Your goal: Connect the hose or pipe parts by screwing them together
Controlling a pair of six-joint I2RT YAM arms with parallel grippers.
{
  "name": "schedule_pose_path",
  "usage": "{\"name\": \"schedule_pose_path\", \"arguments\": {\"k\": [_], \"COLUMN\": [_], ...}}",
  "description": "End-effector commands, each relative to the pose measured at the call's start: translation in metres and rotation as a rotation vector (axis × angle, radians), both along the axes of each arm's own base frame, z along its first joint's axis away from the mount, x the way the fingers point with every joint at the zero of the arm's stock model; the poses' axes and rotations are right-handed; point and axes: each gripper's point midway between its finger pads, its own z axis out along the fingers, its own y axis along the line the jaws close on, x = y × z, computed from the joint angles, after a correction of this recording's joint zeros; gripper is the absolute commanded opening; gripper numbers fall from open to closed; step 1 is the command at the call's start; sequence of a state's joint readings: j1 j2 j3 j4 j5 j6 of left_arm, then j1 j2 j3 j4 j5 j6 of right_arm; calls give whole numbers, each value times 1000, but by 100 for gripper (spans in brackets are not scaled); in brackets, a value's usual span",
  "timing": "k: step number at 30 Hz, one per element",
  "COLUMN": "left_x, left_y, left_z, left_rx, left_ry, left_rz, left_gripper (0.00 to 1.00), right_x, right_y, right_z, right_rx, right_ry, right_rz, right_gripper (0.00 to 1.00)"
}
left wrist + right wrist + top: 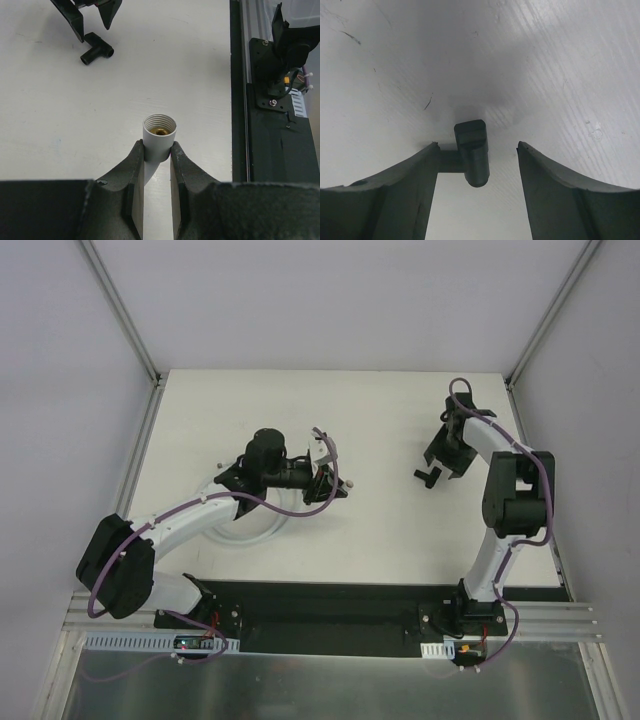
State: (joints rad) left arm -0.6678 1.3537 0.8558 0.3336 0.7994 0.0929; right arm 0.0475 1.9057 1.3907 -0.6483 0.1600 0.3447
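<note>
My left gripper (158, 147) is shut on the white threaded end fitting (159, 134) of the hose and holds it above the table, its open mouth with a brass core facing away. The hose (240, 537) curls back under the left arm. In the top view the left gripper (338, 485) is at mid-table. The small black T-shaped connector (472, 150) lies on the table between the fingers of my right gripper (477, 146). Those jaws stand open astride it. The left finger touches its side stub and a gap remains on the right. The connector (96, 50) also shows far off in the left wrist view.
A black base plate (330, 605) and metal rail run along the near edge. Grey enclosure walls with aluminium posts (120, 310) bound the white table (380, 530). Purple cables (300, 502) loop along both arms.
</note>
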Motion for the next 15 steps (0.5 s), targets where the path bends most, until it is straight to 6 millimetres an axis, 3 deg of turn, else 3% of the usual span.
{"name": "schedule_pose_path", "arguments": {"k": [1, 9, 15], "left_x": [-6, -7, -8], "left_y": [-7, -6, -6], "left_z": [27, 28, 29], "left_rx": [-47, -45, -42], "left_ry": [-52, -59, -67], "left_rz": [-31, -32, -33], "left_gripper": [0, 0, 0], "right_x": [-1, -3, 8], "right_y": [5, 10, 29], "right_z": [-11, -25, -27], "right_rx": [3, 14, 98], "right_ry": [20, 41, -39], "right_rz": [-12, -14, 106], "right_gripper": [65, 64, 38]}}
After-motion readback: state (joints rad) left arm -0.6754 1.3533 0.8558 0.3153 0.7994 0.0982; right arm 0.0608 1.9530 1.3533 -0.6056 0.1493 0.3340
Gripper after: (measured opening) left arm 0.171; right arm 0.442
